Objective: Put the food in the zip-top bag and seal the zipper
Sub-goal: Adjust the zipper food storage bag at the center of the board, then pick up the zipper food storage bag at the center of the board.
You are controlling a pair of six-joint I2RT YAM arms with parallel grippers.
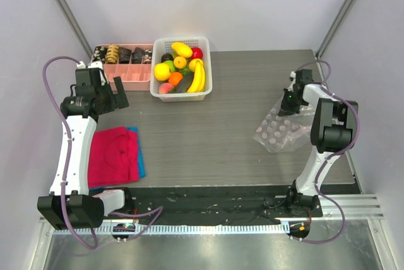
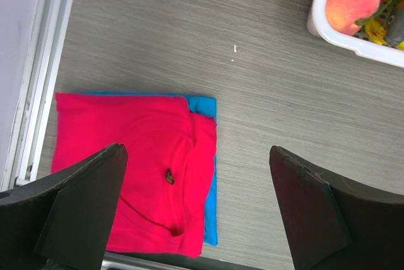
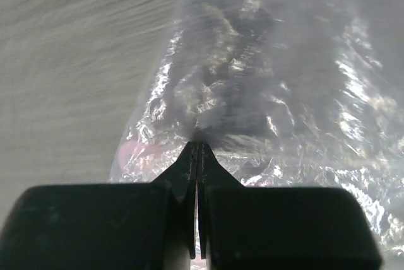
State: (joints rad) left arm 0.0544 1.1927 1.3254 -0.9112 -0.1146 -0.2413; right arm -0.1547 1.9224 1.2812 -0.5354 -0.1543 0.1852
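Right gripper [image 3: 197,145] is clenched, pinching the edge of the clear dotted bag [image 1: 279,132], mid right of the table [image 1: 221,125]. Left gripper [image 2: 196,156] is spread wide and empty over the table just behind the red cloth [image 2: 126,163], mid left. Food [image 1: 182,67] sits in the white basket [image 1: 155,87], top centre.

At the tips of the right gripper [image 3: 197,144] we see the zip-top bag [image 3: 265,93]: clear, glossy, crinkled plastic. Between the jaws of the left gripper [image 2: 196,156], matt red cloth [image 2: 126,156] on a matt wood-grain table [image 2: 189,43].
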